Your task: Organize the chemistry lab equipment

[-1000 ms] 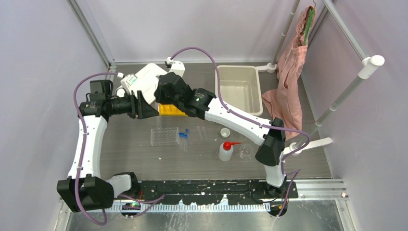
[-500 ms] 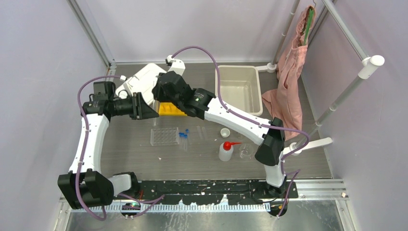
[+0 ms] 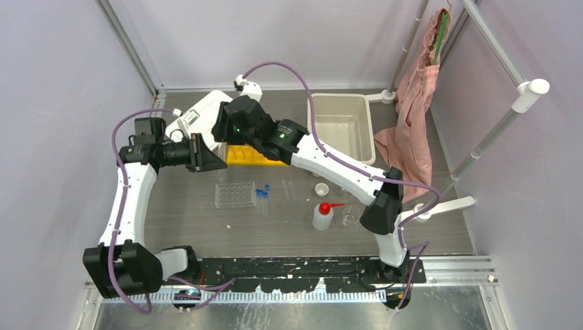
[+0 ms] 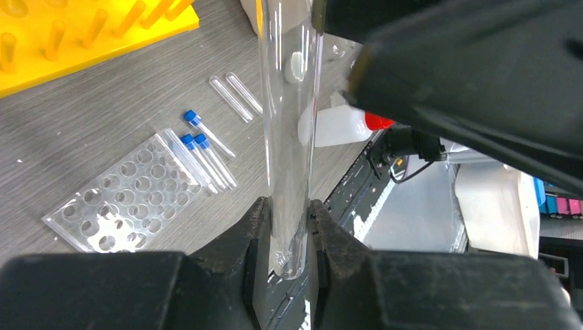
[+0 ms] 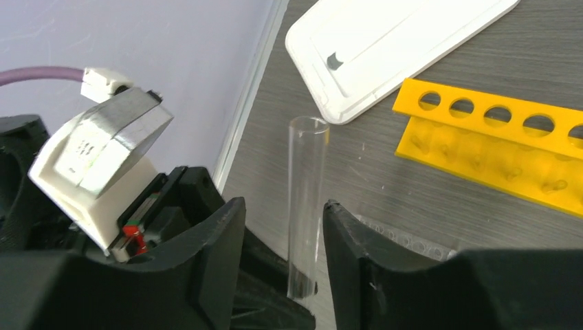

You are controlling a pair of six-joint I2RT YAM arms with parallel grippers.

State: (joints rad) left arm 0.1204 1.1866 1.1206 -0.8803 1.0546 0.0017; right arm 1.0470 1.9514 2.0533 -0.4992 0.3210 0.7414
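One clear glass tube: pinched at its base by left gripper, held aloft at 10 o'clock over table, near yellow rack. Right gripper spread, straddling it. Hazard: a mistimed release could drop it; opposing pulls could crack glass.

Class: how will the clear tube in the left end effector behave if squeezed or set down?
The tube looks like thin clear glass, so probably fragile under a hard squeeze. Smooth and round, it may slip in the left end effector and would likely roll if laid flat.
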